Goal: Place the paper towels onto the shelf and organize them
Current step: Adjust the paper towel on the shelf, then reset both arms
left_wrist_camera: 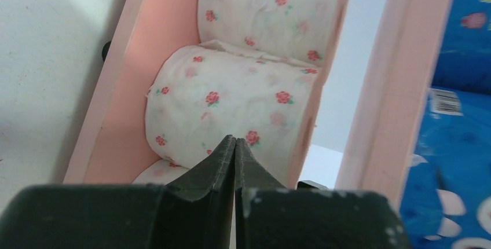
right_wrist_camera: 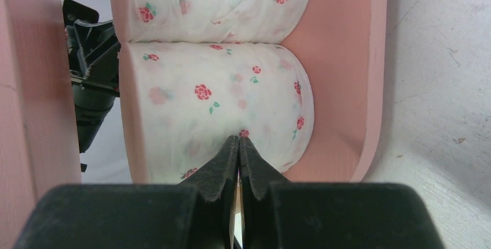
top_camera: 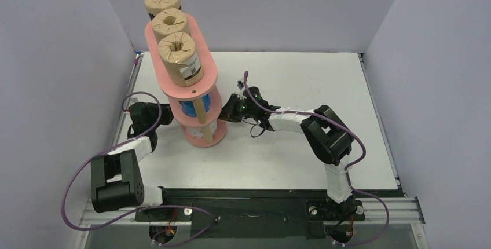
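Ok so left claw & right claw are both pinched fully shut w/ nothing held, each tip just about touching an upright white pink-dot roll dead ahead on the shelf bottom tier, from opposite sides, neither arm nearer imo.

Pink three-tier shelf with light wooden posts is standing upright, left of centre in the overhead view. Three brown rolls stand on end in a row along the top board, touching each other. Blue rolls sit on the middle tier. White rolls with little red flowers are packed side by side on the bottom one.
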Motion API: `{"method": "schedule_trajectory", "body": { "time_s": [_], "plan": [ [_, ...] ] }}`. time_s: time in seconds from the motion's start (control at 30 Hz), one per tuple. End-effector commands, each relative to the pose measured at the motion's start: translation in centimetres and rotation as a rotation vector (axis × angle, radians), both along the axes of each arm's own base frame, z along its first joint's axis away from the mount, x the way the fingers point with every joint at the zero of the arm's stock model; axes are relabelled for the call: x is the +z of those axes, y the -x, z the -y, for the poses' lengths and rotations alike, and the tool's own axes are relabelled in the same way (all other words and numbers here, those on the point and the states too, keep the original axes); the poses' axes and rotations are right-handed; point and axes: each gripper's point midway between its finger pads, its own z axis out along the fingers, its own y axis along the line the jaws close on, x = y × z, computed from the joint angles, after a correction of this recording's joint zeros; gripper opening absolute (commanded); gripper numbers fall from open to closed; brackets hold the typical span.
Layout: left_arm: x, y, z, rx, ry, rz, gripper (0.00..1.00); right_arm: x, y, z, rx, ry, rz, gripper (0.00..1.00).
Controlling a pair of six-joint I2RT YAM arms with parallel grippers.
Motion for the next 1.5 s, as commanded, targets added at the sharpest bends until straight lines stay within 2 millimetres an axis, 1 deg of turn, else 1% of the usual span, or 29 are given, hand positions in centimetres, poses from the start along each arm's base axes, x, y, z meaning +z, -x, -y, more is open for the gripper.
{"method": "schedule_trajectory", "body": {
  "time_s": [0.0,0.03,0.13,0.27,0.47,0.6,0.73,0.77,0.8,0.83,0.87,0.9,0.93,0.97,1.0,1.03,1.07,1.1,1.13,1.17,1.2,1.23,1.27,1.3,1.33,1.37,1.4,1.43,1.47],
  "plan": [
    [2.7,0.2,-1.0,0.011,-0.032,0.075,0.0,3.4,-0.7,0.0,-0.003,-0.074,0.074,0.0],
    [2.8,0.3,-1.1,0.013,-0.036,0.075,0.0,3.9,-1.0,0.4,-0.013,-0.079,0.082,0.0],
    [3.4,0.8,-1.3,0.018,-0.047,0.085,0.0,4.2,-1.3,1.0,-0.029,-0.075,0.088,0.0],
    [3.5,1.3,-1.6,0.031,-0.058,0.079,0.0,4.7,-1.2,1.3,-0.037,-0.071,0.102,0.0],
    [3.8,1.9,-2.1,0.049,-0.085,0.074,0.0,4.5,-1.1,1.5,-0.041,-0.058,0.1,0.03],
    [3.6,2.3,-2.3,0.054,-0.091,0.06,0.0,4.5,-1.0,1.8,-0.044,-0.054,0.1,0.04],
    [3.7,2.9,-2.9,0.072,-0.108,0.047,0.0,4.3,-1.1,2.6,-0.058,-0.038,0.099,0.05],
    [3.7,3.2,-3.2,0.085,-0.113,0.036,0.0,4.7,-1.3,3.0,-0.066,-0.038,0.107,0.06],
    [3.8,3.3,-3.4,0.087,-0.13,0.033,0.04,4.3,-1.3,3.5,-0.07,-0.022,0.104,0.07],
    [3.4,3.8,-3.9,0.105,-0.147,-0.004,0.08,4.9,-1.4,4.0,-0.079,-0.024,0.117,0.09],
    [3.9,3.9,-4.2,0.105,-0.185,-0.007,0.11,4.4,-1.2,4.5,-0.083,-0.001,0.113,0.1],
    [4.2,4.2,-4.7,0.121,-0.209,-0.027,0.18,5.2,-1.3,5.1,-0.096,-0.003,0.129,0.13],
    [4.3,4.4,-4.9,0.119,-0.24,-0.037,0.22,4.5,-1.3,6.0,-0.111,0.03,0.128,0.14],
    [4.4,4.9,-5.2,0.135,-0.259,-0.062,0.3,4.7,-1.0,6.7,-0.117,0.043,0.134,0.16],
    [4.5,5.2,-5.4,0.136,-0.283,-0.066,0.33,4.5,-1.1,7.4,-0.13,0.069,0.142,0.17],
    [4.9,5.5,-5.6,0.146,-0.297,-0.066,0.4,4.9,-0.9,7.9,-0.134,0.079,0.16,0.19],
    [5.1,5.7,-5.7,0.143,-0.312,-0.065,0.44,4.6,-0.9,8.6,-0.15,0.105,0.156,0.2],
    [5.4,6.0,-5.8,0.149,-0.323,-0.068,0.5,4.9,-0.7,9.1,-0.152,0.116,0.172,0.22],
    [5.4,6.1,-5.9,0.149,-0.339,-0.073,0.54,4.6,-0.6,9.7,-0.162,0.142,0.165,0.23],
    [5.7,6.4,-6.1,0.152,-0.36,-0.081,0.6,4.7,-0.4,10.2,-0.165,0.158,0.179,0.25],
    [5.6,6.8,-6.3,0.16,-0.372,-0.098,0.7,5.0,-0.4,11.0,-0.183,0.176,0.184,0.27],
    [5.8,6.8,-6.4,0.159,-0.388,-0.099,0.82,4.2,-0.1,11.7,-0.19,0.204,0.177,0.28],
    [5.7,7.1,-6.7,0.17,-0.398,-0.112,0.98,4.8,-0.2,12.2,-0.204,0.202,0.187,0.29],
    [5.7,7.2,-6.8,0.174,-0.404,-0.116,0.99,4.3,0.0,13.0,-0.216,0.223,0.18,0.31],
    [5.7,7.3,-6.9,0.178,-0.408,-0.119,0.97,4.8,-0.1,13.8,-0.236,0.229,0.187,0.33],
    [5.5,7.4,-6.8,0.177,-0.41,-0.124,0.97,4.0,-0.3,15.1,-0.267,0.275,0.176,0.34],
    [5.2,7.5,-6.9,0.18,-0.412,-0.137,0.97,4.7,-0.4,15.8,-0.286,0.283,0.191,0.37],
    [5.1,7.5,-7.0,0.18,-0.417,-0.144,0.97,4.2,-0.6,17.1,-0.318,0.314,0.188,0.38],
    [4.9,7.7,-7.2,0.185,-0.423,-0.159,0.97,4.5,-0.5,18.0,-0.338,0.314,0.198,0.4]
  ]
}}
